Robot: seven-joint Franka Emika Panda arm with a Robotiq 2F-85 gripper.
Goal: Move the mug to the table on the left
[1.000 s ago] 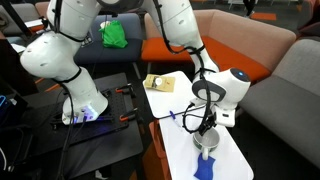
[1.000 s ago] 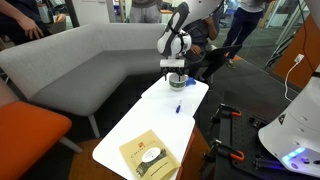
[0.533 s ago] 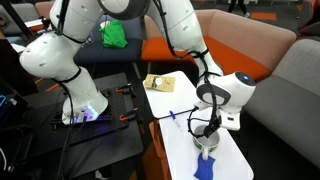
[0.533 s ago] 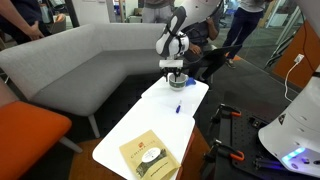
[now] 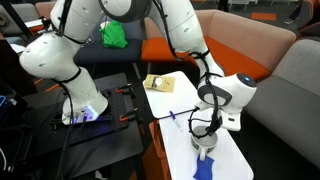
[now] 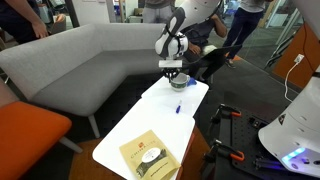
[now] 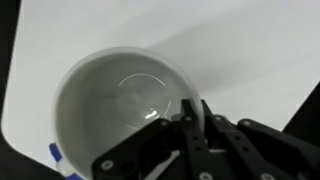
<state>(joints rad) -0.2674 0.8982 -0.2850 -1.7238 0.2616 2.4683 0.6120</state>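
Note:
A light-coloured mug (image 5: 206,147) (image 6: 177,82) stands at one end of the white table (image 5: 176,103) (image 6: 150,118), seen in both exterior views. My gripper (image 5: 207,136) (image 6: 175,72) reaches straight down onto it. In the wrist view the mug (image 7: 118,98) shows its empty white inside, and my gripper (image 7: 190,120) is shut on the rim at the right, one finger inside the wall and one outside. The mug still rests on the table.
A blue pen (image 5: 172,117) (image 6: 178,107) and a brown packet with a round label lie on the same table. A blue object (image 5: 205,168) lies beside the mug. A black table (image 5: 95,135) stands alongside, and sofas (image 6: 90,60) stand around.
The jaws have closed from open onto the mug's rim. The arm has sunk slightly; the mug has moved a little.

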